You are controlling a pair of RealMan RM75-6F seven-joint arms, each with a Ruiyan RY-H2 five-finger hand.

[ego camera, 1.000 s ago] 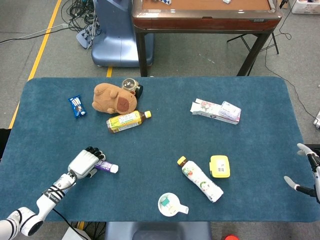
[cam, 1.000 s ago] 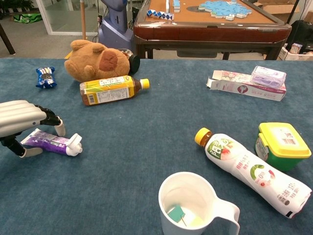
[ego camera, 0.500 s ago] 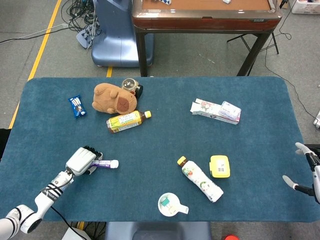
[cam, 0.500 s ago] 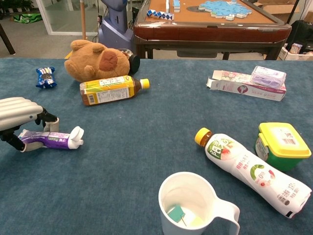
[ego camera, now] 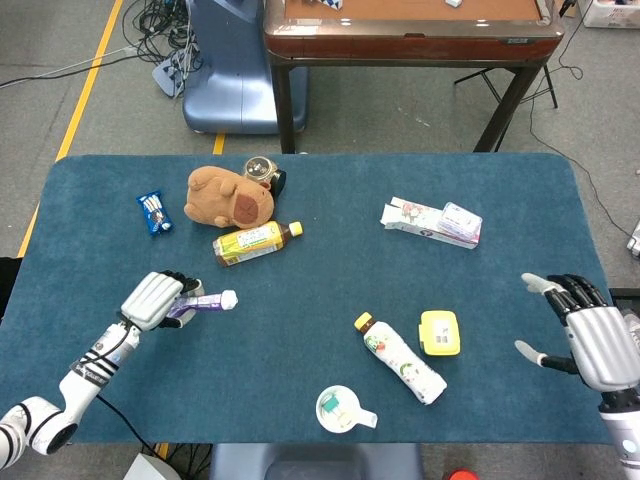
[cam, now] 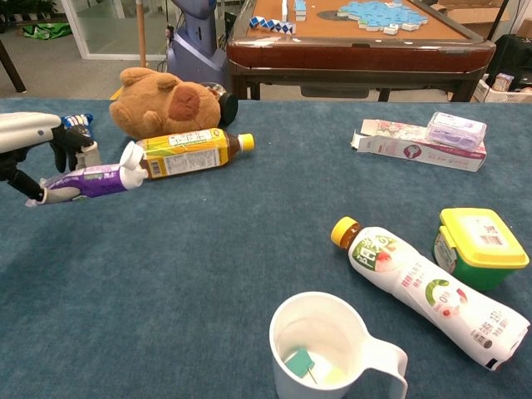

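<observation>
My left hand (ego camera: 153, 299) (cam: 33, 141) grips a purple tube with a white cap (ego camera: 203, 302) (cam: 96, 179) and holds it lifted above the blue table at the left, cap pointing right. Just beyond the tube lie a yellow tea bottle (ego camera: 254, 241) (cam: 184, 152) and a brown plush animal (ego camera: 228, 196) (cam: 161, 103). My right hand (ego camera: 590, 338) hovers open over the table's right edge with its fingers spread and nothing in it; the yellow-lidded green tub (ego camera: 439, 332) (cam: 478, 246) is the nearest thing to it.
A white drink bottle (ego camera: 401, 358) (cam: 429, 285) lies beside the tub, with a white mug (ego camera: 341, 409) (cam: 334, 350) near the front edge. A flat box with a wipes pack (ego camera: 434, 222) (cam: 424, 135) lies at the back right. A blue snack packet (ego camera: 153, 211) (cam: 76, 130) lies at the far left.
My left hand closed on the purple tube, lifted it off the table and carried it back toward the tea bottle. My right hand came in over the right edge, fingers spread.
</observation>
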